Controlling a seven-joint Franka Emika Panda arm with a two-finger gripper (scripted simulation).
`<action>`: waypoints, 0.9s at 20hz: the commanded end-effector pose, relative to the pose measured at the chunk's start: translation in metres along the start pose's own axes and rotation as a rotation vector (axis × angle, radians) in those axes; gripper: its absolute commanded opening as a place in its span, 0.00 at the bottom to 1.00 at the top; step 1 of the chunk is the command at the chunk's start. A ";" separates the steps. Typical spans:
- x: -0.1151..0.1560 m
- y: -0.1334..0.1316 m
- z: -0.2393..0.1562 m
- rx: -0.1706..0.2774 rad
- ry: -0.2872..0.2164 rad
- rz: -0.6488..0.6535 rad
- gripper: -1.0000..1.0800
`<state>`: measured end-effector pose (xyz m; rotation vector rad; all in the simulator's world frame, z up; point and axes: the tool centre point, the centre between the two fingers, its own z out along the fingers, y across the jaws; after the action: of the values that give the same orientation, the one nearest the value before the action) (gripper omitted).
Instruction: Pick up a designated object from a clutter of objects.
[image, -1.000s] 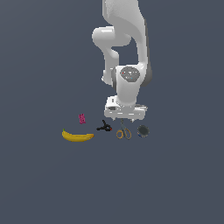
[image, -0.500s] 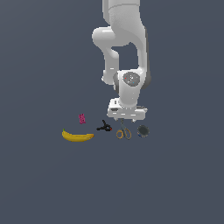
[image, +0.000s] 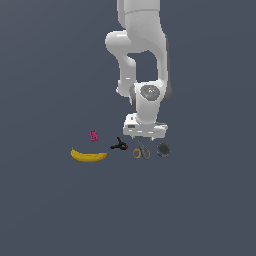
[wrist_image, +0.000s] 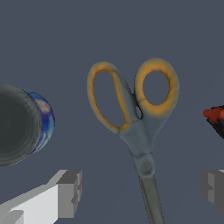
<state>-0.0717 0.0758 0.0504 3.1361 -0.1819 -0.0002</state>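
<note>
While the tool (wrist_image: 140, 192) gapes, the scissors (wrist_image: 135, 127) lie between its fingers.

A flat, plain dark slate-blue ground (image: 45, 210) fills both views; walls or horizon apparently cannot be told apart.

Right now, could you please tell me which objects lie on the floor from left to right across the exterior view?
banana → pink block → black-and-red tool → scissors → dark round disc. The open gripper hangs just above the scissors.
</note>
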 end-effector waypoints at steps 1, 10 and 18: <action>-0.001 0.000 0.008 0.000 -0.001 0.000 0.96; -0.001 0.000 0.041 0.000 0.000 0.001 0.96; -0.001 0.000 0.043 0.000 0.000 0.001 0.00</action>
<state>-0.0732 0.0761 0.0095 3.1362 -0.1825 0.0009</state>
